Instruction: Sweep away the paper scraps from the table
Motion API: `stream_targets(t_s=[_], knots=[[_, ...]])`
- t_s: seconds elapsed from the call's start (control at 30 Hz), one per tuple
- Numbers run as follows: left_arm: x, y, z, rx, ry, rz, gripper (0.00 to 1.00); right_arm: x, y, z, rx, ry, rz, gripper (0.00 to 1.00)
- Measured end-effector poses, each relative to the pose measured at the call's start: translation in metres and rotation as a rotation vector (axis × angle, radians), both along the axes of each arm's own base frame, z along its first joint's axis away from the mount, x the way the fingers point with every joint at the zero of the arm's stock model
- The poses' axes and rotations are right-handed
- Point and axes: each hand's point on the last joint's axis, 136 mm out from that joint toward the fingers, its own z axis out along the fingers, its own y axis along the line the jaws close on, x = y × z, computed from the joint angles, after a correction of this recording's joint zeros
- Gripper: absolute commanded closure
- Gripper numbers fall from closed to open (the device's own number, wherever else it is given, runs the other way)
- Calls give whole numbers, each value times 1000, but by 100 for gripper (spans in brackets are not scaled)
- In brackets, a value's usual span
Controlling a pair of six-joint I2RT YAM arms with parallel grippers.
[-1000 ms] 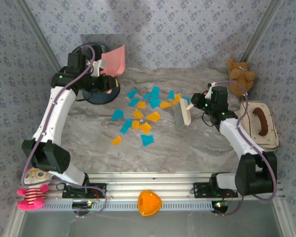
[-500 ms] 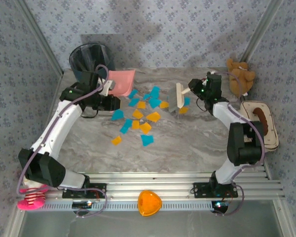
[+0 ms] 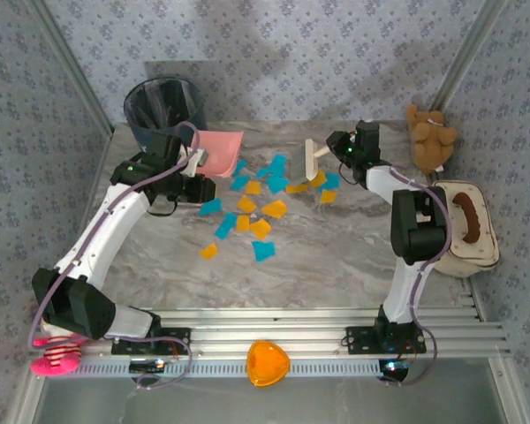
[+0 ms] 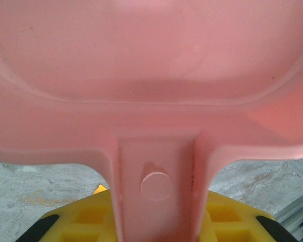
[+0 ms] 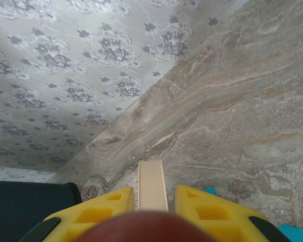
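Cyan and orange paper scraps lie scattered mid-table. My left gripper is shut on the handle of a pink dustpan, which is held above the table at the pile's far-left edge. In the left wrist view the dustpan spreads ahead of the gripper, with an orange scrap peeking under it. My right gripper is shut on a pale brush standing at the pile's far-right edge. The brush's beige handle sits between the gripper's yellow fingers, beside a cyan scrap.
A black bin stands at the back left, just behind the dustpan. A teddy bear and a cream tray sit on the right. An orange heart dish lies past the front rail, a pink doll at front left.
My left arm brought the dustpan down from over the bin to above the table left of the scraps. My right arm carried the brush back and leftward to the pile's far side.
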Motion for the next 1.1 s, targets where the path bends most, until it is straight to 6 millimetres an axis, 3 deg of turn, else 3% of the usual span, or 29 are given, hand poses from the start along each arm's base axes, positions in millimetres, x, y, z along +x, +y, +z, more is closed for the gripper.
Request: stream_targets(t_s=[0.27, 0.5, 1.1], knots=[[2, -3, -6, -7, 25, -6, 100, -1, -4, -13, -18, 16, -14, 100], [3, -5, -6, -15, 23, -11, 100, -30, -20, -51, -85, 95, -34, 100], [-3, -20, -11, -21, 39, -57, 100, -101, -55, -15, -282, 99, -113, 100]])
